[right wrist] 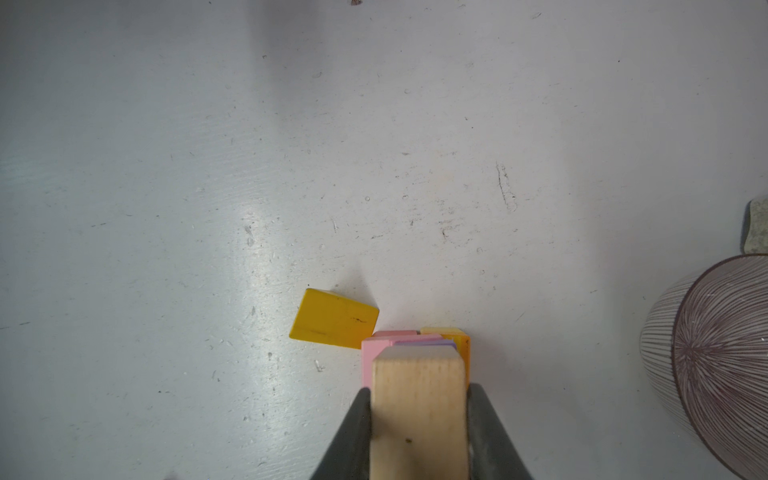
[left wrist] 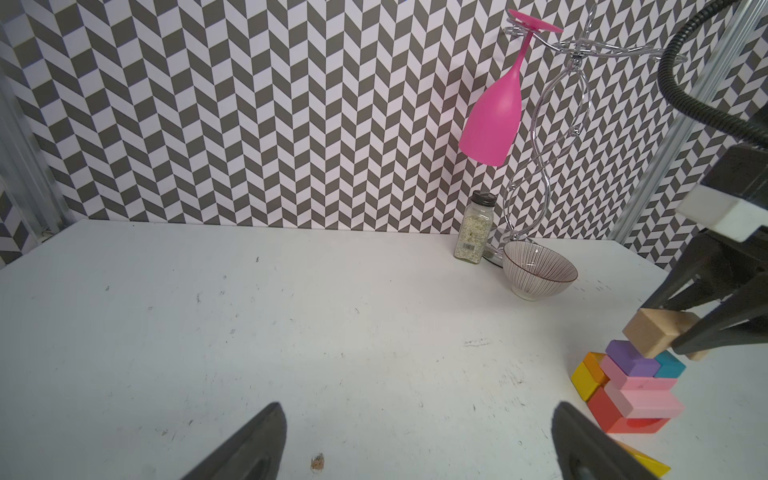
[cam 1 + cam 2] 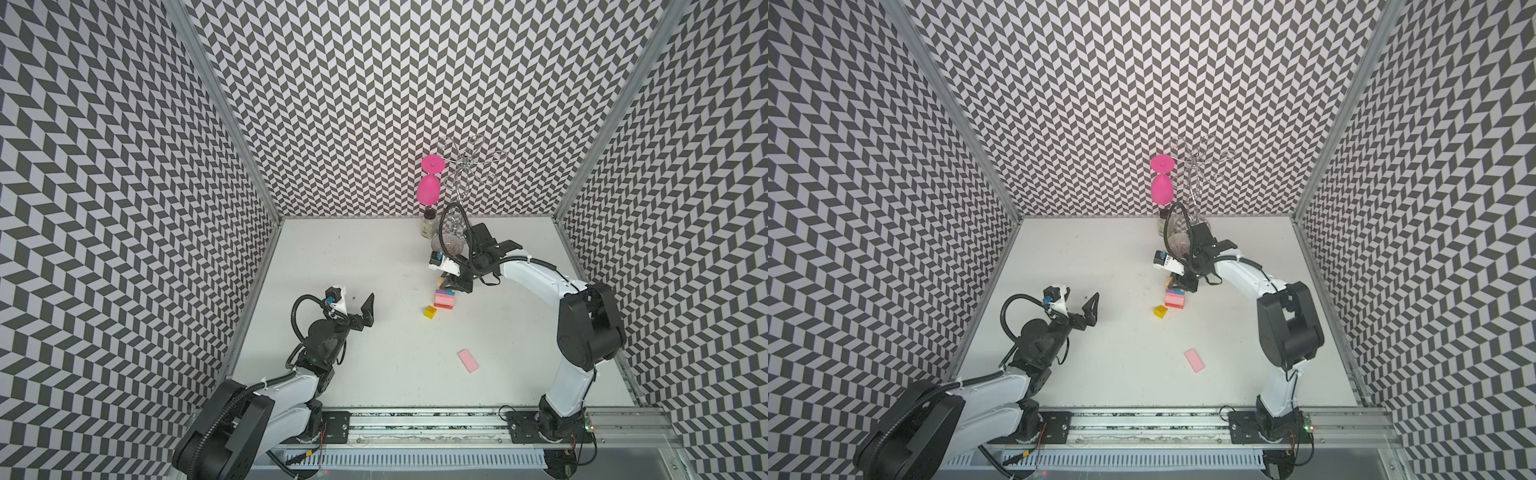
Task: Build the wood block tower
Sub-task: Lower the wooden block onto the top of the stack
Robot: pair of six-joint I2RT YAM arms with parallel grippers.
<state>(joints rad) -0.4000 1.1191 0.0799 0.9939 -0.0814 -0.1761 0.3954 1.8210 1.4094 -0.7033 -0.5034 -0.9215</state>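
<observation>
My right gripper (image 1: 419,397): jaws drawn in narrow, clamped on the long sides of a plain wood block (image 2: 652,336), one end sticking out past the fingertips. The block hangs directly over the tower (image 3: 444,298), right above the purple piece (image 2: 631,361). Touching or a hair off, I can't tell. The tower stands on the table (image 3: 374,257), right of centre. It has a red base (image 2: 623,419), two stacked pink pieces (image 2: 648,399), purple and a teal piece (image 2: 669,365) on top, and an orange piece (image 2: 596,365) against its side. A yellow wedge (image 3: 430,311) lies at 8 o'clock of the tower, just beside it. A loose pink slab (image 3: 468,360) lies flat at 5 o'clock, well apart. Bowl (image 2: 538,270) at 12 o'clock, near. My left gripper (image 2: 417,409): jaws spread wide, nothing between them, at 9 o'clock of the tower, well apart.
</observation>
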